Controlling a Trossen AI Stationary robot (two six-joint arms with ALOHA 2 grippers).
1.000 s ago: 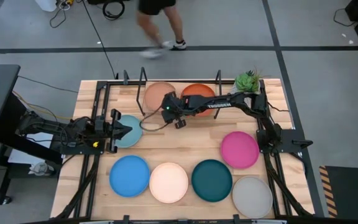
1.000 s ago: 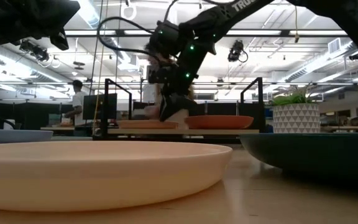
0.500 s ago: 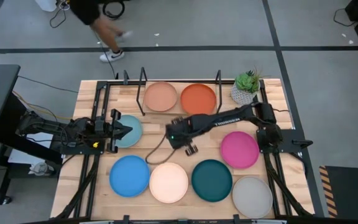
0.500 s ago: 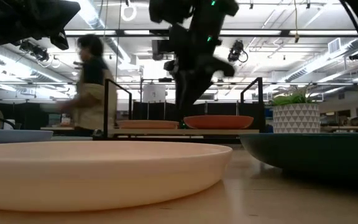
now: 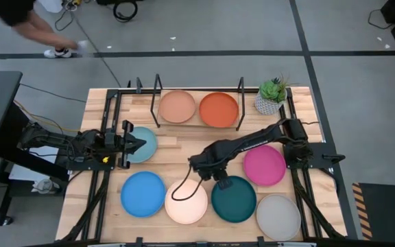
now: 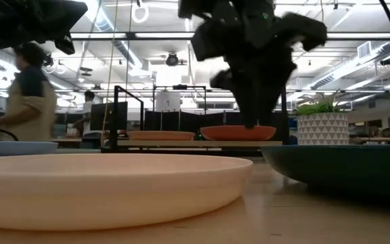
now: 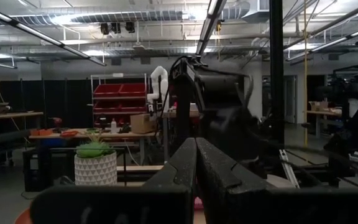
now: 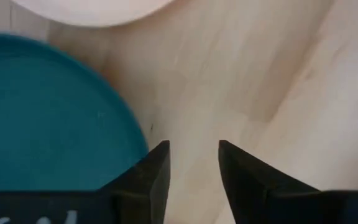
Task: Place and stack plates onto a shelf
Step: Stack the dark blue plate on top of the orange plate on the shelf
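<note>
Near the middle of the table, the right gripper [image 5: 212,180] hangs over bare wood just beside the dark teal plate [image 5: 234,199] and the cream plate [image 5: 186,201], its fingers [image 8: 149,171] slightly apart and empty. No writing on the arm can be read here. On the shelf [image 5: 199,124] at the far edge lie the peach plate [image 5: 177,107] and the orange plate [image 5: 219,109], side by side. The left gripper [image 5: 137,144] waits over the light blue plate [image 5: 145,145], partly hiding it, fingers pressed together. In the low view the right arm is a dark blur.
</note>
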